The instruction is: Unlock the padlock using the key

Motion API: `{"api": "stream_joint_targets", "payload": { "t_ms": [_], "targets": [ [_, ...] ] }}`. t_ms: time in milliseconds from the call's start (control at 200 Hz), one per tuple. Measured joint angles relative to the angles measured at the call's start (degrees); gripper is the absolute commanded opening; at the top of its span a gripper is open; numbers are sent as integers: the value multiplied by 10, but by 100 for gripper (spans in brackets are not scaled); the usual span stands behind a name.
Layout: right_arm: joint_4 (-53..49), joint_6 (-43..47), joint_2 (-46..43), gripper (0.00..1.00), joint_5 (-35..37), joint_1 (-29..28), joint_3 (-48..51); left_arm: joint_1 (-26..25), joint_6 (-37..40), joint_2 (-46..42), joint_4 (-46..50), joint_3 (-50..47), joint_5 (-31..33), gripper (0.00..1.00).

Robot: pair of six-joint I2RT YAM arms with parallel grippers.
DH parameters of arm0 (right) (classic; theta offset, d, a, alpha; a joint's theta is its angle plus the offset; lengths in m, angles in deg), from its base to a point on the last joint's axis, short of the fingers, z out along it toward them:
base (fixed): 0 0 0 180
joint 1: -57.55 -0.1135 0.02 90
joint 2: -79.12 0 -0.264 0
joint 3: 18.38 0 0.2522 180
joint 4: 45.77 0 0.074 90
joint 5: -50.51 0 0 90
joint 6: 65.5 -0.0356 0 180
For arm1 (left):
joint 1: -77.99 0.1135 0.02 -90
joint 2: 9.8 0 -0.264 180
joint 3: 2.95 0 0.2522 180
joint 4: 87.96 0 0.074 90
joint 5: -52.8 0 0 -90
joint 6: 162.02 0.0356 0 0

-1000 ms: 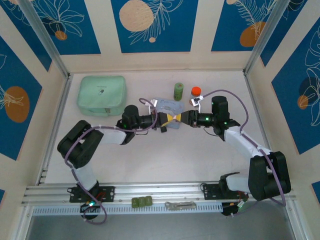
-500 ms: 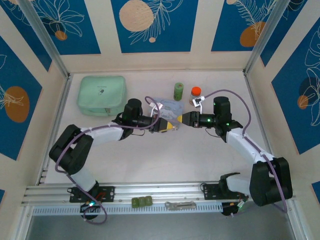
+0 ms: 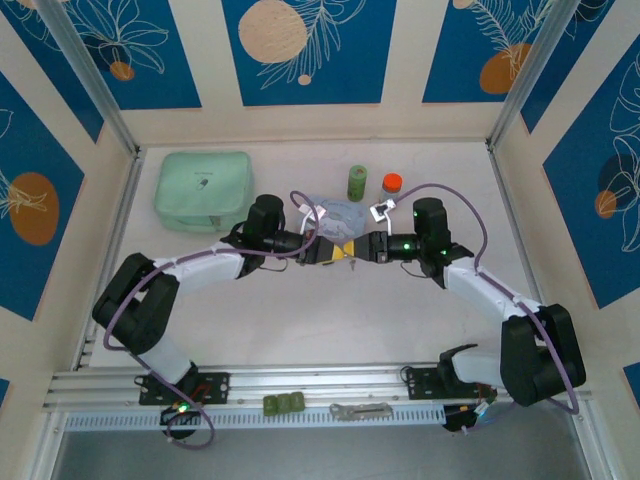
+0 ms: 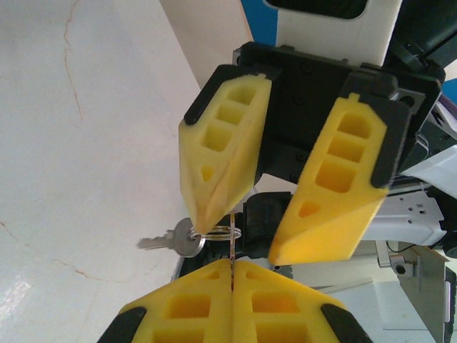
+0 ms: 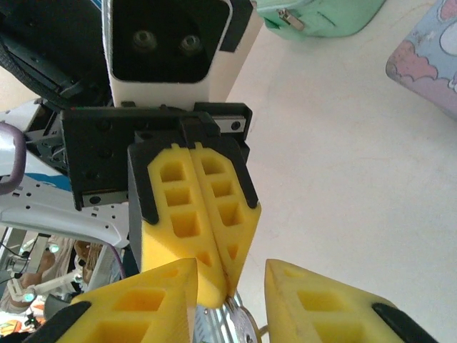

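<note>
Me: Since a second ago my right gripper (image 3: 362,248) has slid in toward my left gripper (image 3: 340,251). Their yellow fingers now meet tip to tip above the table (image 3: 300,330).

Visitor: What is each one doing?

Me: My left fingers are pressed flat together on a thin edge of metal that runs up into the ring (image 4: 226,231), so I hold the key (image 4: 173,241) by its blade end. Another key hangs just off to one side of my left fingertips, with its blade pointing away from the ring. My right fingers are spread with a clear gap between them. One tip touches the ring and the other stands off it.

Visitor: And the padlock?

Me: I cannot tell where it sits.

Visitor: Any boxes or jars?

Me: Just beyond both grippers lies a pale blue tin (image 3: 340,213) with pink clouds. I cannot tell whether it is open or what it holds. Farther beyond my right gripper, a small green jar (image 3: 357,183) and a red-lidded jar (image 3: 392,182) stand upright near each other, and I cannot see what is in them. Well off beyond my left wrist sits a mint green case (image 3: 203,190). It is zipped shut, so whatever is inside it is hidden.
</note>
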Motion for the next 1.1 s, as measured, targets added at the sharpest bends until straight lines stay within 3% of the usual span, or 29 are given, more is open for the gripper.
{"api": "stream_joint_targets", "payload": {
  "t_ms": [170,405,505,645,720,940,1100],
  "targets": [
    [-5,-2,-10,26,-1,0,19,3,0,0,-1,0,0,0],
    [-9,-3,-22,0,-1,1,23,5,-7,0,-15,0,-1,0],
    [-6,-6,-22,0,-1,1,23,6,-9,0,-19,0,-2,0],
    [-6,-6,-22,0,-1,1,23,7,-9,-2,-19,-1,12,66],
    [-6,-6,-22,0,5,1,25,12,-7,-10,-15,-7,40,77],
    [6,-29,-27,0,61,1,79,45,-26,-49,-43,-93,209,70],
    [21,-63,-29,0,112,3,114,28,-37,-23,-87,-148,320,65]
  ]
}}
